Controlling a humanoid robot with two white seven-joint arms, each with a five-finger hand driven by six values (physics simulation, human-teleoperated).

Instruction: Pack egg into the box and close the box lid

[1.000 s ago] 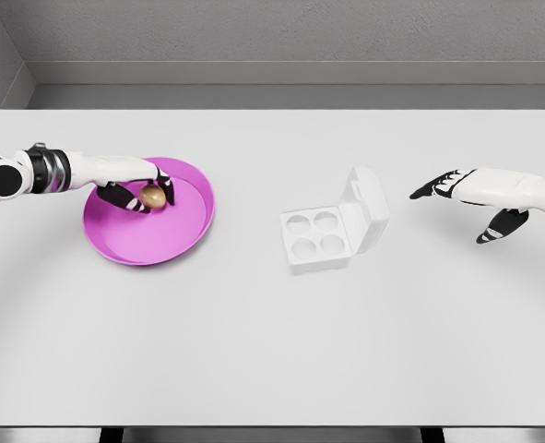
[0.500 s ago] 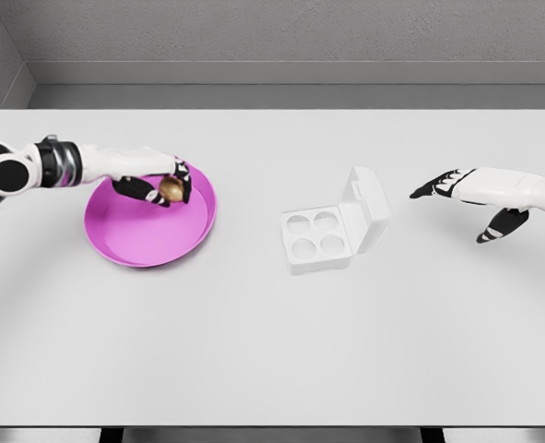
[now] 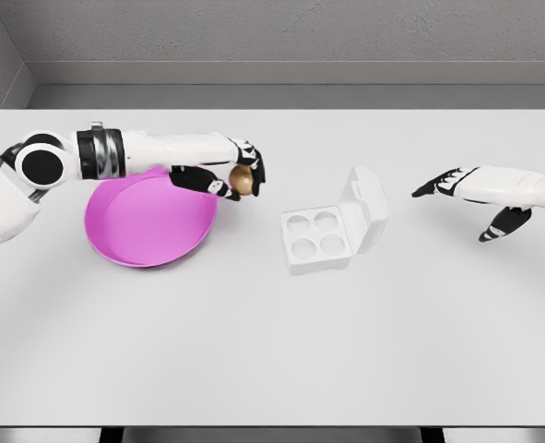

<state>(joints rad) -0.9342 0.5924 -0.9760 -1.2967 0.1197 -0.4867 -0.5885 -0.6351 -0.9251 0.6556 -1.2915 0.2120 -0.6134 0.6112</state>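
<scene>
1. as we look down from the head view, our left robot hand [image 3: 238,175] reaches in from the left with its fingers curled around the egg [image 3: 242,180], pinching it between the dark fingertips.
2. the egg is brown and sits inside that grip, off the counter [image 3: 272,351], with only part of its shell showing between the fingers.
3. just behind and below this robot hand lies the pink plate [image 3: 148,221]; the hand is at the plate's right rim, and the egg is past that rim rather than over the plate's middle.
4. to the right of the left robot hand, a little apart from it, stands the white box [image 3: 332,231] with four round cups, all of them vacant.
5. the box lid [image 3: 369,205] is raised, tilted up on the side of the box away from the left robot hand.
6. our right robot hand [image 3: 470,198] comes in from the right, well apart from the box, with its fingers spread and relaxed and nothing in them; its fingertips point toward the lid.
7. the box lies between our two robot hands, nearer the left one.
</scene>
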